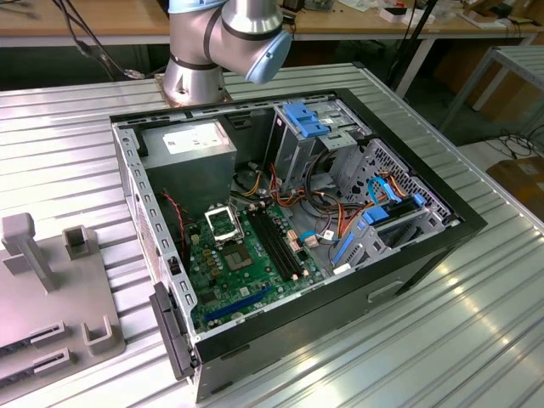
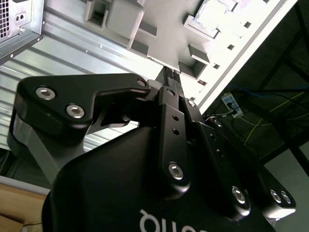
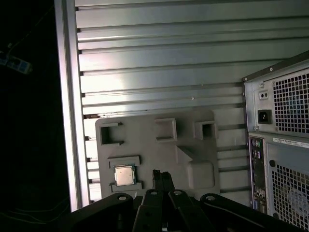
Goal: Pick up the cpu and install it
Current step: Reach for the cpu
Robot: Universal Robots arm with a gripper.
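Ribbed aluminium tabletop carries a grey fixture plate with the open computer case beside it. In the first wrist view the cpu lies flat, pale face up, in a shallow recess of that plate. It is near the fingers, off to one side and not beneath them. The gripper hangs above the plate with its fingers pressed together and nothing between them. The likely risks are these: closed and offset like this, the tips would strike the chip's face or the recess wall rather than straddle its edges. A thin chip caught unevenly could tilt or slip, and could then sit crooked in the motherboard socket and bend its contacts.
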